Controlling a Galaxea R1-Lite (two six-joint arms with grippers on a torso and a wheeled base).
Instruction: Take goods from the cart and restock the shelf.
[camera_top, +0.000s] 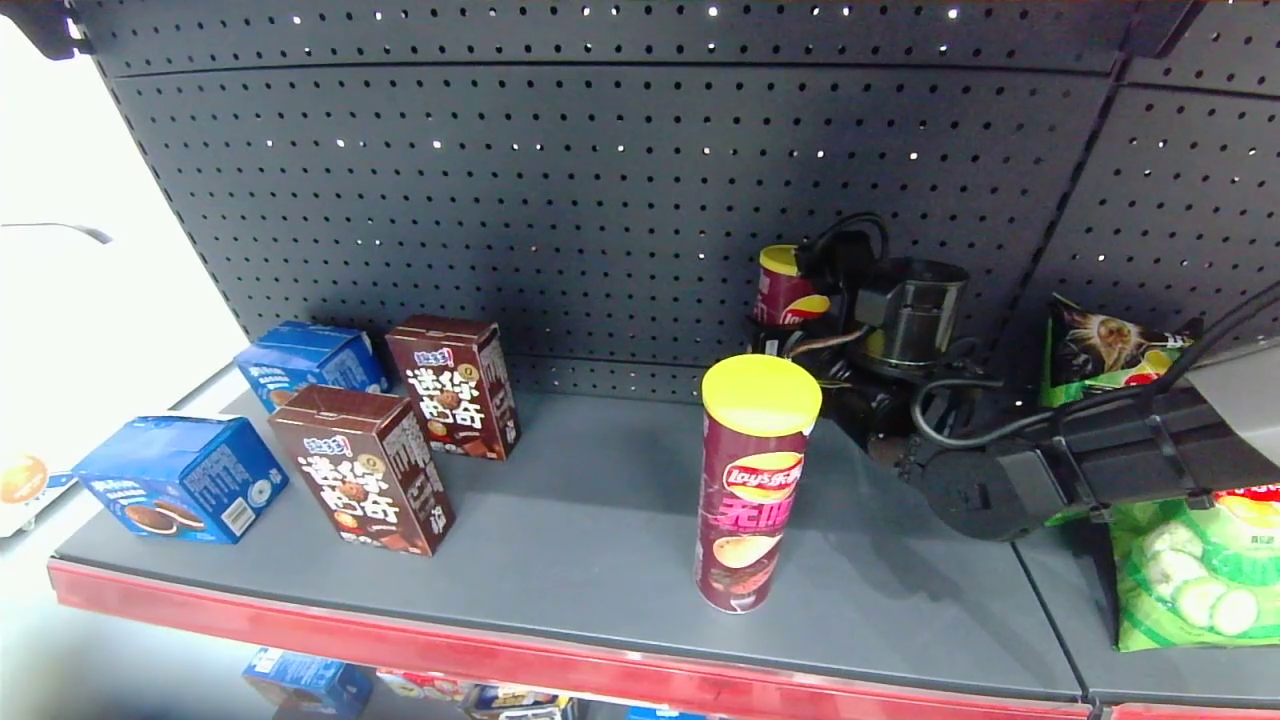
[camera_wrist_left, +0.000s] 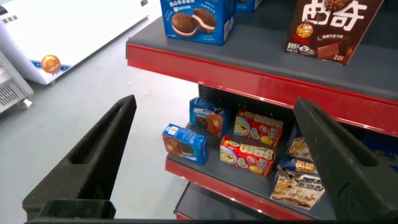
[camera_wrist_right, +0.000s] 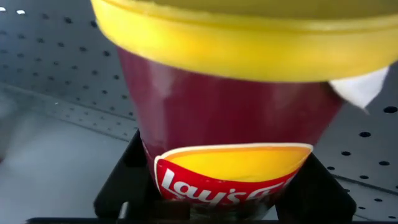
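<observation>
Against the black pegboard (camera_top: 600, 200) at the back edge of the grey metal shelf (camera_top: 600, 510), the right gripper (camera_wrist_right: 224, 199) is clasping a maroon, yellow-lidded crisp canister (camera_top: 783, 290), a lidded twin (camera_top: 757, 480) is standing near the front edge, and the left gripper (camera_wrist_left: 216, 106) is hanging spread wide.

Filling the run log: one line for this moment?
right gripper: shut on rear can | left gripper: open | front can: upright on shelf

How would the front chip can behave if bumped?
Probably tippy: the front can is tall, narrow and upright on the shelf. Once down it would likely roll, being round, perhaps off the near edge. Its glossy wall looks stiff but maybe slippery, like the rear can in the right claw.
</observation>
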